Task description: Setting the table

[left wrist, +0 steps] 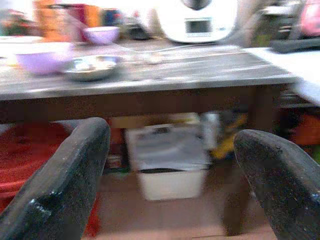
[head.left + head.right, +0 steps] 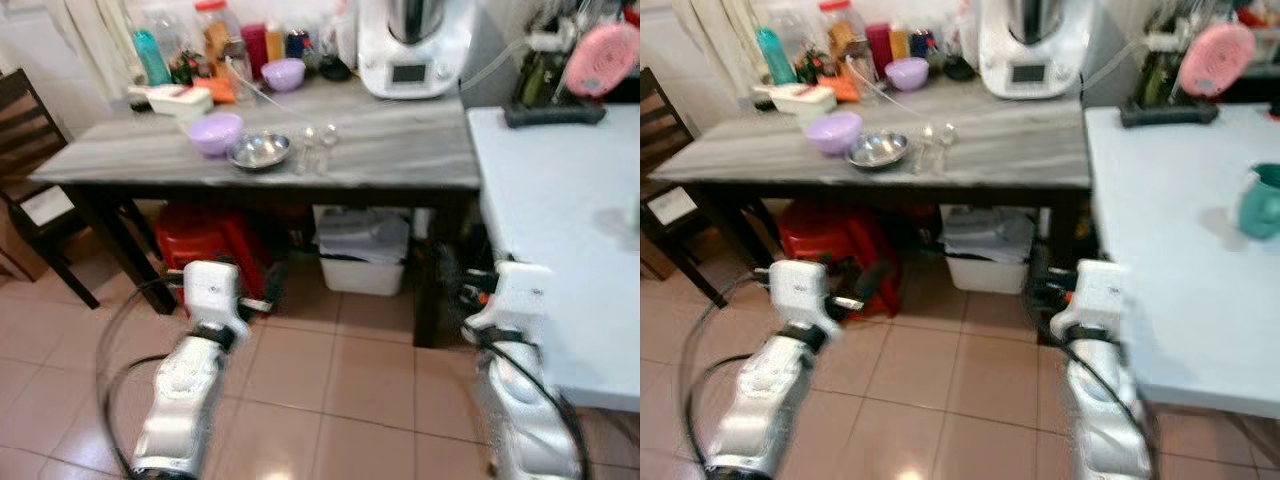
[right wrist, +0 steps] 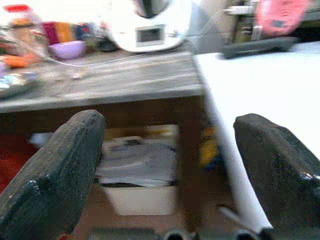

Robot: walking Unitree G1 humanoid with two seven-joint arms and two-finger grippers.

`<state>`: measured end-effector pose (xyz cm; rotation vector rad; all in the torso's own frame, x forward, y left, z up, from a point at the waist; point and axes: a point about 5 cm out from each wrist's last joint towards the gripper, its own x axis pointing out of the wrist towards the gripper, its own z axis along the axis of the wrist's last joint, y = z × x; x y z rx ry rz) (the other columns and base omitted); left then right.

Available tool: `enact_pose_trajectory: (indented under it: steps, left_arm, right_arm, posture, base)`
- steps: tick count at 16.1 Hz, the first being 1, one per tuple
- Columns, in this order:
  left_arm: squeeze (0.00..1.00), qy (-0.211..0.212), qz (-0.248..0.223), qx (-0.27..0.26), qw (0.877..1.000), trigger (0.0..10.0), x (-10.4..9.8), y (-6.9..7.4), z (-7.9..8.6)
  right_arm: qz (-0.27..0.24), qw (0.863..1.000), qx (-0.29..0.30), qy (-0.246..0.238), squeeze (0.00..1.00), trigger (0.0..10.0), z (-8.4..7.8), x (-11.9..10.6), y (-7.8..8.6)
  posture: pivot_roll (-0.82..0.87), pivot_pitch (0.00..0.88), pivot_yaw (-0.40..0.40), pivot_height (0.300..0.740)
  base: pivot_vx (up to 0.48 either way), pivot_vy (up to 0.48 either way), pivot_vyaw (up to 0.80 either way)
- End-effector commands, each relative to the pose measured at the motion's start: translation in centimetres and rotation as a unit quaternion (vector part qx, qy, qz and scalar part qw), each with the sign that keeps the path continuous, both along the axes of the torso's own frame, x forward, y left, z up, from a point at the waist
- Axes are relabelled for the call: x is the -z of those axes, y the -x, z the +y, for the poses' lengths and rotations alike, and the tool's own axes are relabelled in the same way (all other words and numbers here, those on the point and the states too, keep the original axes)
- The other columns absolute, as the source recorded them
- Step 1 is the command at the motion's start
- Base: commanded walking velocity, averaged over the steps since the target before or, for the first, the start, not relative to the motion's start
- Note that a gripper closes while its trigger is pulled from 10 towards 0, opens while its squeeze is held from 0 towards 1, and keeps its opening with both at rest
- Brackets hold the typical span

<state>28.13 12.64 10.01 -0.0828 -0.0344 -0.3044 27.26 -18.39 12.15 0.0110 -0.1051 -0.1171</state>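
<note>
A grey wooden table [image 2: 400,150] stands ahead of me. On it are a lilac bowl [image 2: 215,132], a steel bowl [image 2: 260,150] beside it and two metal spoons [image 2: 315,150]. A second lilac bowl [image 2: 283,73] sits further back among bottles. To my right is a white table [image 2: 560,220] with a teal mug [image 2: 1260,203] on it. Both arms are held low in front of me, short of the tables. My left gripper [image 1: 170,135] is open and empty, facing the grey table's front edge. My right gripper [image 3: 170,120] is open and empty, facing the gap between the two tables.
A white kitchen machine [image 2: 413,45] stands at the grey table's back. Under that table are a red stool [image 2: 205,240] and a white bin [image 2: 365,255]. A dark chair [image 2: 30,190] is at the left. A pink fan [image 2: 600,58] is at the back right. Tiled floor lies before me.
</note>
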Motion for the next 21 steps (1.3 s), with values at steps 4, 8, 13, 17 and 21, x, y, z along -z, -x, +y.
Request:
enact_pose_trajectory:
  steps: [4,8,13,17,21]
  left_arm:
    - [0.00,-0.009,-0.005,-0.009,1.000,10.0,-0.34,-0.33,0.89]
    - [0.00,-0.009,-0.005,-0.008,1.000,10.0,-0.29,-0.30,0.78]
    - [0.00,-0.009,-0.004,-0.007,1.000,10.0,-0.25,-0.33,0.76]
    - [0.00,0.002,-0.001,-0.004,1.000,10.0,-0.14,-0.30,0.59]
    - [0.00,-0.006,-0.009,0.006,1.000,10.0,-0.34,-0.37,0.52]
  right_arm:
    - [-0.012,1.000,-0.011,-0.006,0.00,10.0,0.83,-0.48,-0.40]
    - [-0.013,1.000,-0.016,-0.002,0.00,10.0,0.98,-0.52,-0.50]
    - [-0.012,1.000,-0.014,-0.008,0.00,10.0,0.99,-0.56,-0.61]
    - [-0.014,1.000,-0.012,-0.008,0.00,10.0,1.00,-0.59,-0.67]
    - [-0.014,1.000,-0.012,-0.010,0.00,10.0,1.26,-0.54,-0.76]
  posture:
    - [-0.07,0.002,0.120,0.740]
    - [-0.07,0.001,0.118,0.740]
    - [-0.07,0.002,0.114,0.740]
    - [-0.07,0.003,0.117,0.740]
    - [-0.07,0.002,0.122,0.740]
  base:
    - [0.000,-0.359,0.00]
    - [0.000,-0.361,0.00]
    - [0.000,-0.355,0.00]
    - [0.000,-0.265,0.00]
    - [0.000,0.000,-0.25]
